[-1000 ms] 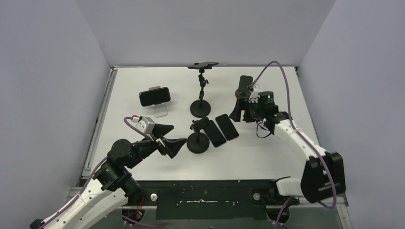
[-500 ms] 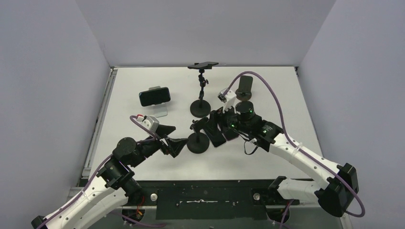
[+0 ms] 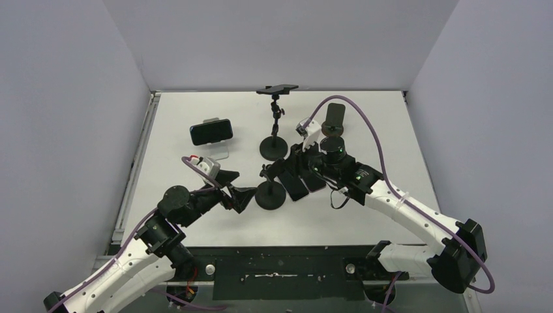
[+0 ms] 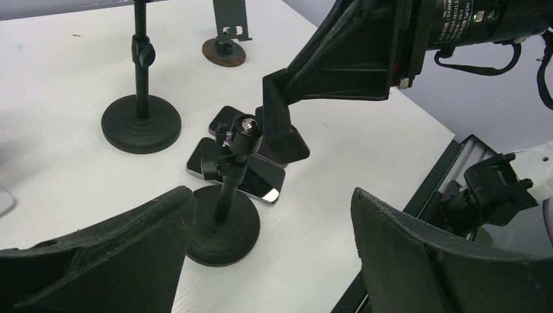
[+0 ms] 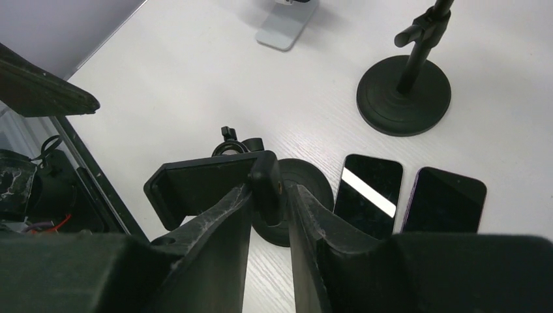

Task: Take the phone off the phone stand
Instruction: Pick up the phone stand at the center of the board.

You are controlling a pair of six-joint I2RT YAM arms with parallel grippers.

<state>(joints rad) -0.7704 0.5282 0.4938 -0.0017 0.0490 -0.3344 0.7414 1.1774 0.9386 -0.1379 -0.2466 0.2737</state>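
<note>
Right hand (image 5: pixel 269 195) is swinging over from the far stand (image 3: pixel 335 117), pinching a black clamp bracket (image 5: pixel 195 186) beside the short stand (image 4: pixel 223 225). Left hand (image 3: pixel 241 195) is hanging wide open. A phone (image 3: pixel 211 132) is still sitting in the silver stand (image 3: pixel 220 154), so I'm guessing the job's not done.

Soft, even overhead light falls on the white desk (image 3: pixel 365 202); shadows are faint. A glare streak crosses one phone (image 5: pixel 369 192). Fingers (image 4: pixel 417 261) of the left tool (image 4: pixel 272 195) look slightly blurred close up.

We see two glossy glass phones (image 5: pixel 369 195) on a smooth, faintly wood-grained white surface (image 5: pixel 195 85); stand (image 4: pixel 222 228) and fingers (image 4: pixel 424 261) matt black.
</note>
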